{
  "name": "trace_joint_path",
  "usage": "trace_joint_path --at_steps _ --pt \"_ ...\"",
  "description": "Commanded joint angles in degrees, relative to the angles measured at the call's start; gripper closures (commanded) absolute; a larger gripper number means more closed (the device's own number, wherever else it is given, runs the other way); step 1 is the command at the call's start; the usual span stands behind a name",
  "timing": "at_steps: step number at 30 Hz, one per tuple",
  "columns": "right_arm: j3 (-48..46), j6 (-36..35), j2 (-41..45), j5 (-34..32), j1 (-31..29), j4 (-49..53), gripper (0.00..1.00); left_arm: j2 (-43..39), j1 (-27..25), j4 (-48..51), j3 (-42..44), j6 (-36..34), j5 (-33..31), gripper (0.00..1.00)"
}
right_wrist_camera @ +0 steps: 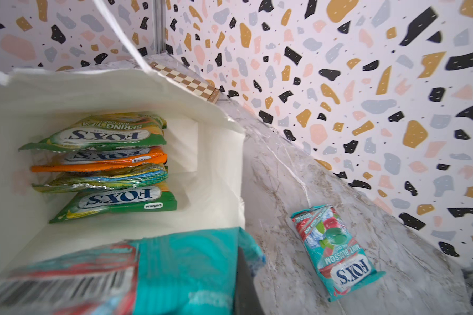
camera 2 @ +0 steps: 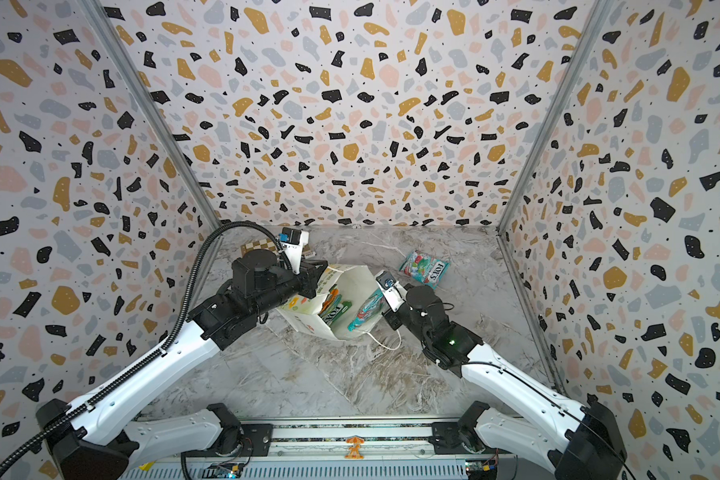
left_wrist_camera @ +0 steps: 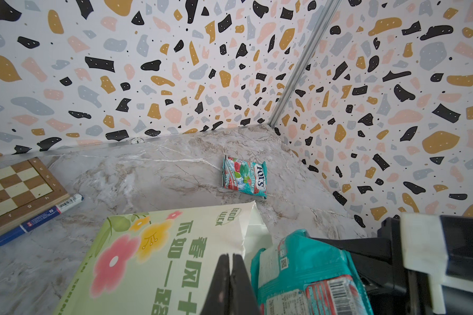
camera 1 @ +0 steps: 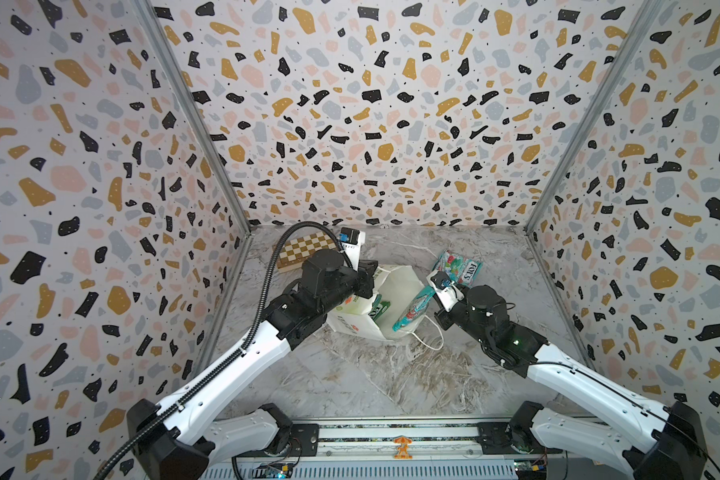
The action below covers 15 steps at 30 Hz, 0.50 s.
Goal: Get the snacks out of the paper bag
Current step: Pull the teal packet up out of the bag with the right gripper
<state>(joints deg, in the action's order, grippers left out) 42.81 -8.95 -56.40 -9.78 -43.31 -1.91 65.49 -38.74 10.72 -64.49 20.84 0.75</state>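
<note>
Hanging at paper bag (camera 1: 395,282) mouth, teal packet (camera 1: 412,309) pinched in right gripper (camera 1: 428,296).

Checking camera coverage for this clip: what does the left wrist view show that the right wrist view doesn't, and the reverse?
Left wrist only: a blue marker beside the chessboard, and the paper bag's flowered outer side, pinched by the shut left gripper. Right wrist only: the bag's inside, with four packets stacked there. Both: the loose teal packet on the table, the gripped teal packet at the bag's mouth, and the chessboard.
</note>
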Motion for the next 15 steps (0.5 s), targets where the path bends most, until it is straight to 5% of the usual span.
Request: trace_joint_path --at_steps 1,8,15 --pt "0.3 1.9 4.9 -4.0 0.4 -2.9 1.00 -0.7 -0.3 -2.7 0.1 0.3 -0.5 1.00" --pt "2.9 5.8 7.9 -4.4 6.4 -2.4 1.00 -0.5 -0.3 -2.5 -0.1 0.0 0.5 1.00" --pt "6.8 12.9 4.8 4.3 21.5 1.0 1.00 -1.0 -0.3 -2.7 0.0 -0.1 0.8 1.00"
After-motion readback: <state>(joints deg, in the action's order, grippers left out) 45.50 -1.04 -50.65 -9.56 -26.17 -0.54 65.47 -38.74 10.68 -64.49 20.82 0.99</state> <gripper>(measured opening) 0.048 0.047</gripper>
